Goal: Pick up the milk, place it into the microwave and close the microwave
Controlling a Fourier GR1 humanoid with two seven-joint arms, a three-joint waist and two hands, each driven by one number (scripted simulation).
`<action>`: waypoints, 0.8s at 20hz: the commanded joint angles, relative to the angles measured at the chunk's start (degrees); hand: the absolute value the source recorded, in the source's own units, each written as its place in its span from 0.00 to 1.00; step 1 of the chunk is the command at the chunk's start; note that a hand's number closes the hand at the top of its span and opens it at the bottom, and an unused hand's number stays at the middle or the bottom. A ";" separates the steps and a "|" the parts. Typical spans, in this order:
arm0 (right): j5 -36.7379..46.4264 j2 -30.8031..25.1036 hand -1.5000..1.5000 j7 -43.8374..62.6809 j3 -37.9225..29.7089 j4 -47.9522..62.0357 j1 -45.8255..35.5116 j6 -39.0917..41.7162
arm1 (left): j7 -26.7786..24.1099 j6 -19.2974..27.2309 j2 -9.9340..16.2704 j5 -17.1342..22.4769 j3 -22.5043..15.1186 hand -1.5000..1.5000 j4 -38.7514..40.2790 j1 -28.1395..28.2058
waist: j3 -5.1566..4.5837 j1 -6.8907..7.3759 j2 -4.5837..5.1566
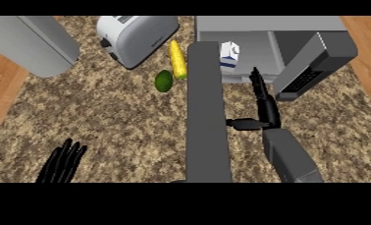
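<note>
Since the milk (pixel 230 55) already stands upright inside the microwave (pixel 268 25), only closing is left. Right robot hand (pixel 262 102) holds nothing, fingers straight, thumb out, pointing in near the carton. I'd back it out clear, then sweep the open door (pixel 207 116) shut. Left robot hand (pixel 64 162) rests open, lower left on the counter (pixel 109 116).

Milk (pixel 230 54) inside microwave (pixel 268 27)

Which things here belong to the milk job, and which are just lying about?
Job: milk, microwave, its open door, right hand.
Lying about: toaster, corn, green fruit; the left hand rests at lower left.
</note>
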 commanded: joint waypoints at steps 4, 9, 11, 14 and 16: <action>-0.32 -0.53 0.00 -0.79 3.08 -12.49 12.19 3.95 | 4.50 1.19 -1.56 -6.38 -7.91 0.00 -1.68 -2.39 | -0.06 -0.95 -0.27; -4.96 -0.97 0.00 3.48 3.38 -24.99 19.70 11.81 | 3.87 2.28 -0.91 -10.78 -8.05 1.00 2.62 -8.22 | -0.12 -1.48 -0.36; -5.76 -2.88 1.00 3.45 4.00 -30.43 25.25 13.79 | 4.73 3.22 -1.48 -10.40 -7.72 1.00 6.44 -13.36 | -0.15 -1.92 -0.28; -8.45 -3.84 1.00 6.93 4.14 -39.54 31.53 15.71 | 6.49 6.25 -1.62 -13.16 -14.45 1.00 3.85 -11.67 | -0.07 -0.70 -0.10; -10.71 -6.06 0.00 9.67 3.18 -43.67 33.20 18.00 | 11.71 8.11 -1.63 -14.88 -14.61 1.00 5.84 -17.22 | -0.06 -0.94 -0.02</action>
